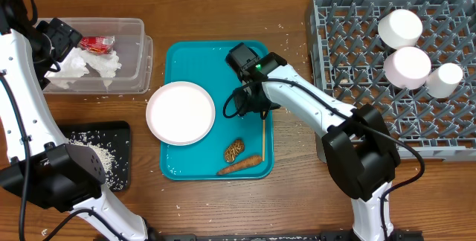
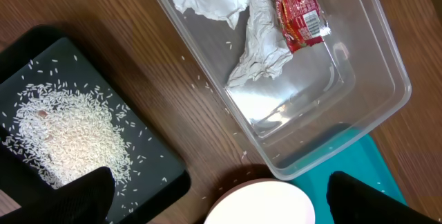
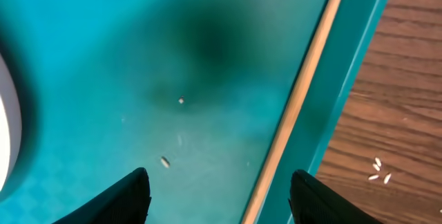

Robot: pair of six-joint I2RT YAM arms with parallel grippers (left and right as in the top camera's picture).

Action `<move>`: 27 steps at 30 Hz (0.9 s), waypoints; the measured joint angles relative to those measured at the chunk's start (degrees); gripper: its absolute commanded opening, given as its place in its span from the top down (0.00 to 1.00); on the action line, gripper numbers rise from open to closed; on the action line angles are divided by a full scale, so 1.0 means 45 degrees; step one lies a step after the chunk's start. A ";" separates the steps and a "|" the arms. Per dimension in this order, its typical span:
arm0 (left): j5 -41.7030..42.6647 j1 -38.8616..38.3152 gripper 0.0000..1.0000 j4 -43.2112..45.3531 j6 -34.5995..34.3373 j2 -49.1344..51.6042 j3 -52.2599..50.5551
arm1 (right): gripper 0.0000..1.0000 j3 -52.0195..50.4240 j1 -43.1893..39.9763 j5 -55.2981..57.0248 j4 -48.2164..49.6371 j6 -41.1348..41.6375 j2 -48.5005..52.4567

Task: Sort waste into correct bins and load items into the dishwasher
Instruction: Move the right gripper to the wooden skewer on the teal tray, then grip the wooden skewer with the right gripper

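A teal tray point(image 1: 223, 66) holds a white plate point(image 1: 181, 112), a wooden chopstick point(image 1: 262, 135), a brown food scrap point(image 1: 235, 149) and a carrot-like piece point(image 1: 239, 166). My right gripper point(image 1: 251, 107) is open and empty, low over the tray, its fingers point(image 3: 221, 200) straddling the chopstick point(image 3: 297, 99) by the tray's right rim point(image 3: 345, 79). My left gripper point(image 1: 59, 36) is open and empty, high over the clear bin point(image 1: 130, 55). In its wrist view, the fingers point(image 2: 221, 203) frame the plate point(image 2: 259, 203); the bin point(image 2: 345, 106) holds crumpled tissue point(image 2: 255, 37) and a red wrapper point(image 2: 297, 10).
A black tray point(image 1: 111, 133) with rice point(image 2: 69, 127) lies at the front left. A grey dish rack point(image 1: 357, 47) at the right holds three white cups point(image 1: 407, 66). Loose rice grains dot the wooden table.
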 measured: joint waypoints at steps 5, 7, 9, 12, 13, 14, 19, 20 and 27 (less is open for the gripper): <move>0.0000 0.0000 0.00 0.0000 0.0000 0.0000 0.0000 | 0.36 -0.0563 -0.0005 0.0126 0.0418 0.0296 0.0000; 0.0000 0.0000 0.00 0.0000 0.0000 0.0000 0.0000 | 0.36 -0.0821 0.0000 0.0136 0.0568 0.0423 0.0000; 0.0000 0.0000 0.00 0.0000 0.0000 0.0000 0.0000 | 0.36 -0.0996 0.0000 0.0136 0.0568 0.0529 0.0000; 0.0000 0.0000 0.00 0.0000 0.0000 0.0000 0.0000 | 0.36 -0.1035 0.0000 0.0126 0.0593 0.0607 0.0000; 0.0005 0.0000 0.00 0.0000 0.0000 0.0000 0.0000 | 0.37 -0.1035 0.0000 0.0126 0.0597 0.0627 0.0000; 0.0000 0.0000 0.00 0.0000 0.0000 0.0000 0.0000 | 0.37 -0.1044 0.0000 0.0121 0.0602 0.0656 0.0000; 0.0000 0.0000 0.00 0.0000 0.0000 0.0000 0.0000 | 0.38 -0.1341 0.0000 0.0087 0.0971 0.0714 0.0000; 0.0000 0.0000 0.00 0.0000 0.0000 0.0000 0.0000 | 0.39 -0.1418 0.0015 0.0073 0.1088 0.0719 0.0000; 0.0000 0.0000 0.00 0.0000 0.0000 0.0000 0.0000 | 0.49 -0.1671 0.0083 -0.0131 0.1248 0.0792 0.0000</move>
